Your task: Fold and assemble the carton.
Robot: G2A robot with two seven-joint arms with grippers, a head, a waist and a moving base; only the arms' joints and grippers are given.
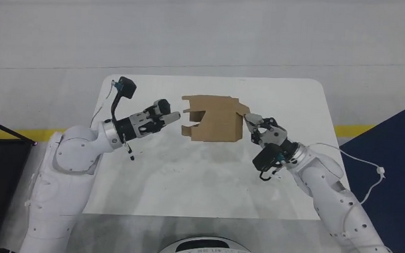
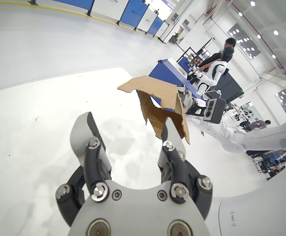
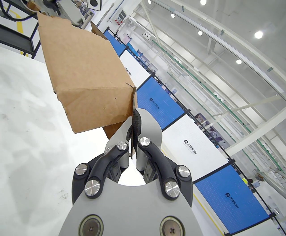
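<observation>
Carton (image 1: pixel 216 119): one, brown, partly opened into a sleeve. It is hanging over the far middle of the table (image 1: pixel 187 186) and, as far as I am seeing, not resting on it.
Carton ends: the left end is gaping, with loose flaps sticking out. The right end is a broad face with a side flap sticking out.
Right gripper (image 3: pixel 134 118): I am pinching that side flap, fingers narrow with cardboard between them.
Why held so: I am judging that this grip is anchoring the carton in the air, with the open left end facing my other arm.
Left gripper (image 2: pixel 127 120): I am hovering wide open just beside the left flaps, holding nothing.
Why placed so: probably lining up to grip the left end.
Count: one carton, one table, two grippers (one gripping, one free).
</observation>
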